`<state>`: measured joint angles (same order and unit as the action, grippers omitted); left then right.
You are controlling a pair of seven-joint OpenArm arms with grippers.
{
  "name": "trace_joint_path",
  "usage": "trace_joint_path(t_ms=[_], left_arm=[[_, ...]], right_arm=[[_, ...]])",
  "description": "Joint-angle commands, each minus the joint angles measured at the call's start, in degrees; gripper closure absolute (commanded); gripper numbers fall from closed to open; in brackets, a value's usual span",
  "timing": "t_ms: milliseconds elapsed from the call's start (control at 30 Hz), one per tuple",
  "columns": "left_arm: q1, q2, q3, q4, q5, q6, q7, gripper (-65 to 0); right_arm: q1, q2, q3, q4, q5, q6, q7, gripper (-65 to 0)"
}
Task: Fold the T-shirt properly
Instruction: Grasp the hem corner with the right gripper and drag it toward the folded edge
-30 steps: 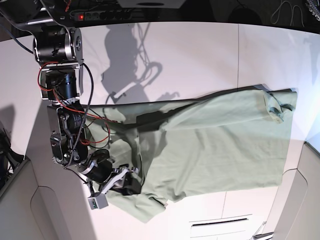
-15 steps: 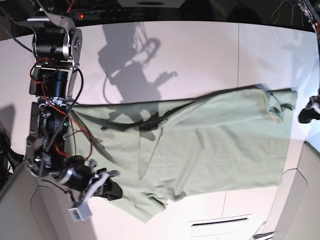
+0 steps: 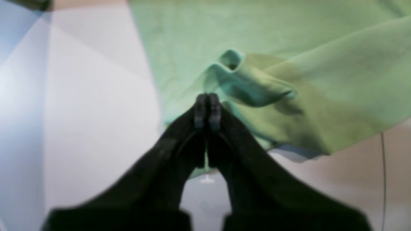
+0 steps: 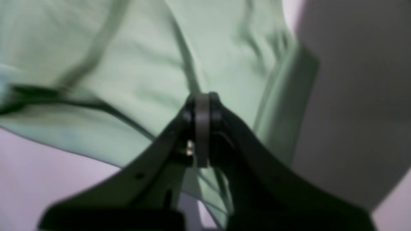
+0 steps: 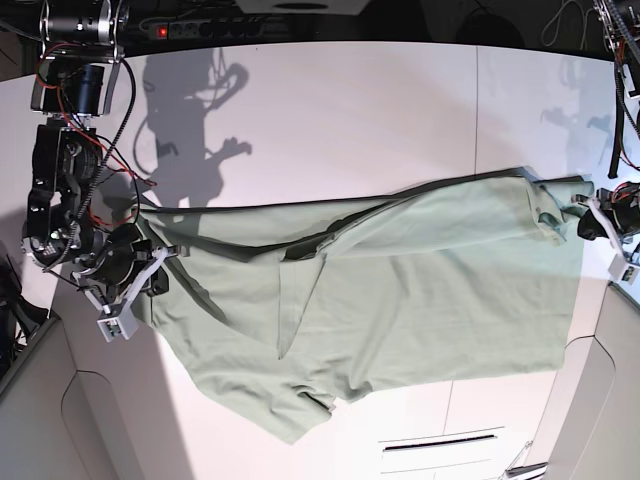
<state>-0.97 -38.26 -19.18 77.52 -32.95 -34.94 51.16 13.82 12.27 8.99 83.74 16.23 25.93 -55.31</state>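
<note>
The pale sage-green T-shirt (image 5: 420,290) lies stretched across the white table (image 5: 350,110), with a crease and a dark fold near its middle. My right gripper (image 5: 152,268) is at its left edge. In the right wrist view this gripper (image 4: 202,106) is shut with its finger pads pressed together, over the shirt (image 4: 128,64). My left gripper (image 5: 588,222) is at the shirt's right edge by a small puckered fold. In the left wrist view it (image 3: 207,106) is shut, tips together over the shirt's (image 3: 289,38) edge, with no cloth seen between them.
A power strip (image 5: 220,28) with a red light lies along the table's back edge, with cables (image 5: 580,20) at the back right. Grey panels (image 5: 40,400) flank the front corners. A narrow slot (image 5: 440,445) runs in the table's front part.
My right gripper has moved left and back. My left gripper has come into view and moved in to the shirt's right edge.
</note>
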Motion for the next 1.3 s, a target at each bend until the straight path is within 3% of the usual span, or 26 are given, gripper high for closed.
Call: trace_joint_path(t_ms=[0, 233, 433, 600, 833, 1033, 1267], left_arm=[[-0.9, -1.6, 0.0, 0.8, -0.3, 0.0, -1.1, 0.0], [-0.8, -0.2, 0.3, -2.7, 4.2, 4.3, -2.8, 0.0], [-0.6, 3.3, 0.3, -8.0, 4.5, 4.3, -1.1, 0.0], [1.1, 3.3, 0.3, -9.1, 4.5, 4.3, 1.5, 0.0], [5.6, 2.2, -0.8, -7.9, -3.3, 4.3, 7.2, 0.0], [12.7, 2.2, -3.7, -6.2, -5.7, 3.9, 8.0, 0.0], [21.9, 2.9, -11.6, -1.9, -11.8, 1.6, 10.5, 0.0]], right_arm=[[1.6, 0.4, -0.8, -0.3, -0.8, -0.5, 1.5, 0.0], [1.6, 0.4, -8.1, -9.4, -8.5, -6.5, 1.7, 0.0], [1.1, 0.8, -9.2, -14.0, -8.7, -6.5, 0.3, 0.0], [-0.3, 3.0, -9.2, -13.4, -8.7, -6.5, -2.3, 0.0], [-5.3, 8.2, -9.2, -11.4, -2.2, -6.4, -7.9, 0.0], [-15.0, 11.9, -9.2, -4.4, -1.6, -6.5, -10.6, 0.0], [-26.9, 13.0, -7.7, 8.3, -1.7, -7.9, -12.3, 0.0]])
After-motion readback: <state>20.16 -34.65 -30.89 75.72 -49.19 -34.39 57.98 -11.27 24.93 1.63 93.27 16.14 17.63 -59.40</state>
